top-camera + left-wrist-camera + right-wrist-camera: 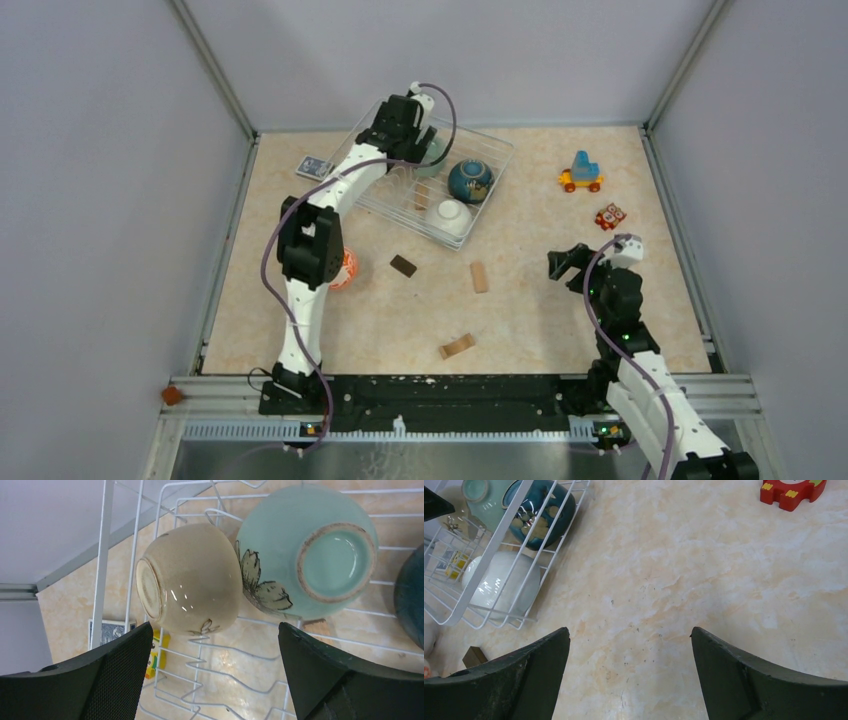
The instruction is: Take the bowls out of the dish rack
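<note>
Marble-look table (560,330): dish rack (102,555) sits far-centre, L arm stretched out over it, R arm parked near-right.

Rack holds 4 bowls that I can see:
- mint bowl (307,550), upside down, foot ring up
- beige bowl (192,577), tipped on its side, foot ring facing the rack wall, looks to be touching mint
- dk blue bowl (470,180), just beside mint
- white bowl (451,215), near corner of the rack

Orange-pattern bowl (345,268) is out on the table, half hidden by L arm's elbow. 6th bowl: can't tell.

L gripper (215,630): fingers spread wide, nothing in them, above the rack with beige between them in wrist view. R gripper (629,630): fingers apart, empty, over bare table, well away from the rack.

Step, imo: unload partway done, L lining up a pick, prob beige.

Next move needs:
- drop straight down and centre on beige
- one finger must get in where beige meets mint. Tight, could nudge mint
- glazed round body, so clamp across the widest part
- lift clear of wires before swinging out

Clutter: wood blocks (480,277), toy (582,173). Keep the drop spot off them.
</note>
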`<state>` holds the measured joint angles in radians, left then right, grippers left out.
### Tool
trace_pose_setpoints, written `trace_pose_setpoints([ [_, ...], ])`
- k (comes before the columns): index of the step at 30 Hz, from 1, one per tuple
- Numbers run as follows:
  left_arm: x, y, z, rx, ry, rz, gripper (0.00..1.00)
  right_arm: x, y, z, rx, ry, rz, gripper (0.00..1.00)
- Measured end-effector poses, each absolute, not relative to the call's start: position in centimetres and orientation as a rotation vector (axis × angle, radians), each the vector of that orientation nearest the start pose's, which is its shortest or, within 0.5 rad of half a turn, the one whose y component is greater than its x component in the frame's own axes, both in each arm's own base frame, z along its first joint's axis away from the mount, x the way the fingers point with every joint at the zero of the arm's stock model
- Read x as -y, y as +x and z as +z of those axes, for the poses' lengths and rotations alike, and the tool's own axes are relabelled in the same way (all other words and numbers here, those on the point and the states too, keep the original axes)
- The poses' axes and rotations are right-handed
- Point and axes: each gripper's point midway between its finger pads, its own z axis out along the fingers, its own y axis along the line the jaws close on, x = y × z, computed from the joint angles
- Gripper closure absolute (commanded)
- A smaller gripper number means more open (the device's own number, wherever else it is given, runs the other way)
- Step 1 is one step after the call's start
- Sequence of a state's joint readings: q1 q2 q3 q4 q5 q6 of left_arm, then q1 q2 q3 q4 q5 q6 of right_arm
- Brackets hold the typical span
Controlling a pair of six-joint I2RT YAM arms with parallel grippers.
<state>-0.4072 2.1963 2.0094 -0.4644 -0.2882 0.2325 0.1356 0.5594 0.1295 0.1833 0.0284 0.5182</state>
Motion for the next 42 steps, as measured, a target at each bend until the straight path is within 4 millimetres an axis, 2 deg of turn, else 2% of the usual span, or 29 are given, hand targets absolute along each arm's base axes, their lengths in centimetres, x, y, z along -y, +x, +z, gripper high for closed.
trace_pose_setpoints([
  [9,17.0,59.2,14.1,-2.089,0.515,0.36,0.01,-5.3,27.2,10.7,-1.806,0.369,0.435,0.09],
  [17,16.0,60.5,14.1,-2.048,0.463,0.449,0.02,-5.3,27.2,10.8,-1.804,0.369,0.435,0.09],
  [21,16.0,60.8,14.4,-2.027,0.457,0.465,0.14,-5.3,27.2,10.5,-1.813,0.371,0.433,0.09],
  [23,16.1,60.9,14.4,-2.021,0.455,0.459,0.16,-5.3,27.2,10.4,-1.819,0.373,0.432,0.09],
  [30,16.1,60.9,14.4,-2.025,0.45,0.453,0.01,-5.2,27.2,10.1,-1.828,0.377,0.426,0.09],
  [42,15.3,61.6,13.6,-2.085,0.444,0.333,0.01,-5.1,27.2,10.0,-1.829,0.384,0.417,0.09],
])
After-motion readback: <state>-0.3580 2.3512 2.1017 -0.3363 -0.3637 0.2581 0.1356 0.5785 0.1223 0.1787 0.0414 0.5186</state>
